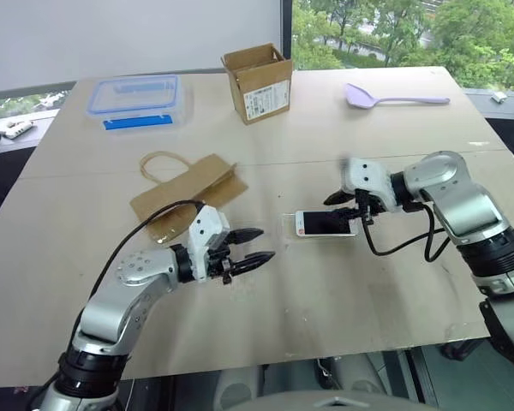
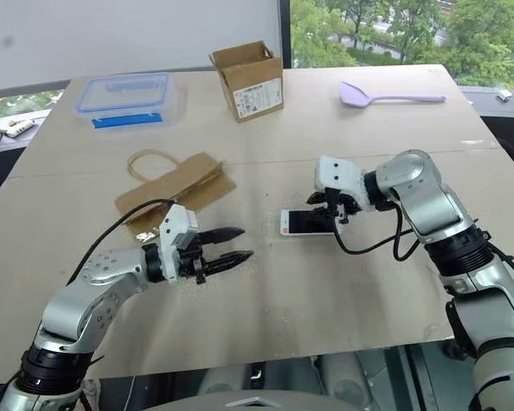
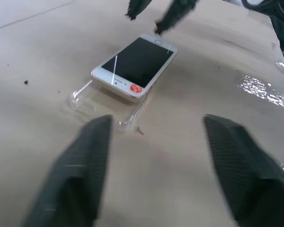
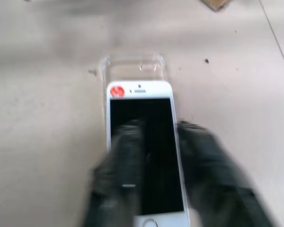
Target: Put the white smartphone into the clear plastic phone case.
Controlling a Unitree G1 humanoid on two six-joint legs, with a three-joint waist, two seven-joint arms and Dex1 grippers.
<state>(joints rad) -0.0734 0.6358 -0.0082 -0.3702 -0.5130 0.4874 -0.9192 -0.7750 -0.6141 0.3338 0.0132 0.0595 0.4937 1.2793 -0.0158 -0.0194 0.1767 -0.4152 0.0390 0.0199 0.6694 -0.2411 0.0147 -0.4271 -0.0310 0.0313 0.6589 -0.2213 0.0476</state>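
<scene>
- A white smartphone [image 1: 325,223] lay screen-up mid-table, the right gripper [image 1: 347,205] at its right end.
- The left gripper [image 1: 261,244] hovered left of it, nearer, fingers parted.

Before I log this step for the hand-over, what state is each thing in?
white smartphone: screen up, lying partly on the case, not seated.
clear plastic phone case: flat on the table, one end sticking out past the phone.
cardboard box: upright, flaps open.
food container: blue lid on.
left gripper: open.
right gripper: partly open, over the phone.
</scene>
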